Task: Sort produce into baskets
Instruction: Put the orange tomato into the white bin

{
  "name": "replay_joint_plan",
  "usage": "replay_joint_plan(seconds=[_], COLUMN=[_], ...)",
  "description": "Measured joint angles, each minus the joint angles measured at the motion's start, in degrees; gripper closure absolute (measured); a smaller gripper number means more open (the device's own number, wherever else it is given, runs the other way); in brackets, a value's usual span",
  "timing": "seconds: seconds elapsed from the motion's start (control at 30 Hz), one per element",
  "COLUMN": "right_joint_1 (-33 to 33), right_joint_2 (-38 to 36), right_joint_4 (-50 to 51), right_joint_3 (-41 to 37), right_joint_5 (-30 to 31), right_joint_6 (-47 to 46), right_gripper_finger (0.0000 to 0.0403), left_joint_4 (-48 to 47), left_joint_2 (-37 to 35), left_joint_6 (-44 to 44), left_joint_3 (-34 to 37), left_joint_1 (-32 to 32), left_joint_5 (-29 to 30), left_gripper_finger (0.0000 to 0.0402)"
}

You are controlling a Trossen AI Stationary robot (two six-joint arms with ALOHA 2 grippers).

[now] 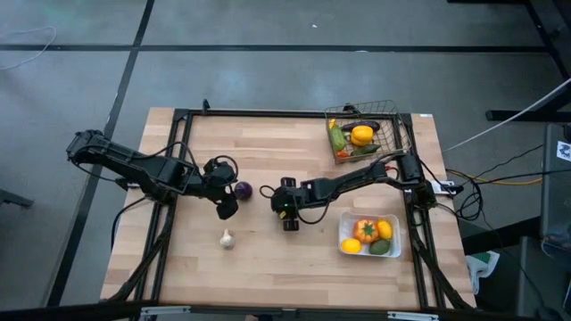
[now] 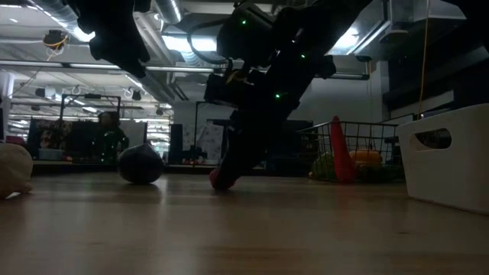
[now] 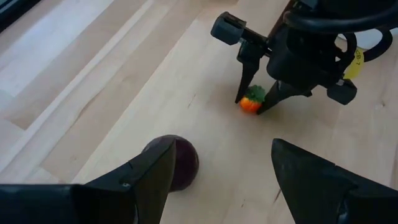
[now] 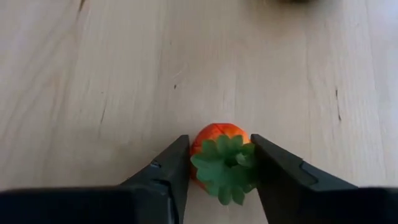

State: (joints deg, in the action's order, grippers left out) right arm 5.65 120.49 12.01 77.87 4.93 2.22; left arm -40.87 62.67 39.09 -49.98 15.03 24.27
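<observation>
A small orange fruit with a green leafy top (image 4: 219, 149) lies on the wooden table near its middle, between the fingers of my right gripper (image 4: 221, 163), which is closing on it. My left gripper (image 3: 221, 149) hangs open above the table, left of that spot. A round purple eggplant (image 3: 179, 163) rests on the wood just below and beside its fingers, untouched. A white garlic (image 1: 227, 238) lies nearer the front edge. The wire basket (image 1: 390, 109) at the far right and the white tray (image 1: 395, 241) at the near right each hold several pieces of produce. My right gripper is closing on the orange fruit between its two fingers. One finger is on the orange body (image 4: 194, 148); the other is against the green leaves (image 4: 249, 157). The fingers slant down from the table's right side. The fruit sits on the wood (image 2: 220, 180).
Black frame rails (image 1: 268, 114) run along the table's edges. Bare wood lies between the garlic and the white tray. The room behind the table shows in the low view.
</observation>
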Motion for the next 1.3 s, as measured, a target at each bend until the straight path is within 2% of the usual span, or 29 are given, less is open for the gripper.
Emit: replay_joint_plan(seconds=[0.13, 0.3, 0.57, 0.77, 1.03, 1.3], right_joint_1=[-0.01, -0.04, 0.19, 2.22, 10.04, 16.75], right_joint_2=[-0.85, -6.32, -18.83, -25.63, -27.43, -27.43], right_joint_4=[1.17, 6.54, 27.33, 43.68, 55.67, 58.57], right_joint_3=[-0.03, -0.07, -0.04, -0.04, -0.04, -0.04], right_joint_5=[-0.09, -2.58, -8.89, -9.51, -9.53, -9.55], right_joint_6=[0.02, 0.0, -2.23, -5.89, -9.28, -10.98], right_gripper_finger=[0.0278, 0.0274, 0.0262, 0.0261, 0.0261, 0.0261], left_joint_4=[-0.02, -0.04, -0.04, -0.03, -0.17, -0.21], left_joint_2=[-0.02, -0.02, -0.02, -0.02, -0.02, -0.02], left_joint_6=[0.02, 0.04, 0.15, 1.5, 1.42, 1.44], left_joint_3=[0.0, 0.0, 0.0, 0.0, 0.0, 0.0], left_joint_1=[0.0, 0.0, 0.0, 0.0, 0.0, 0.0], left_joint_5=[0.0, 0.0, -0.01, -0.02, -0.2, -0.21], left_gripper_finger=[0.0141, 0.0141, 0.0141, 0.0141, 0.0141, 0.0141])
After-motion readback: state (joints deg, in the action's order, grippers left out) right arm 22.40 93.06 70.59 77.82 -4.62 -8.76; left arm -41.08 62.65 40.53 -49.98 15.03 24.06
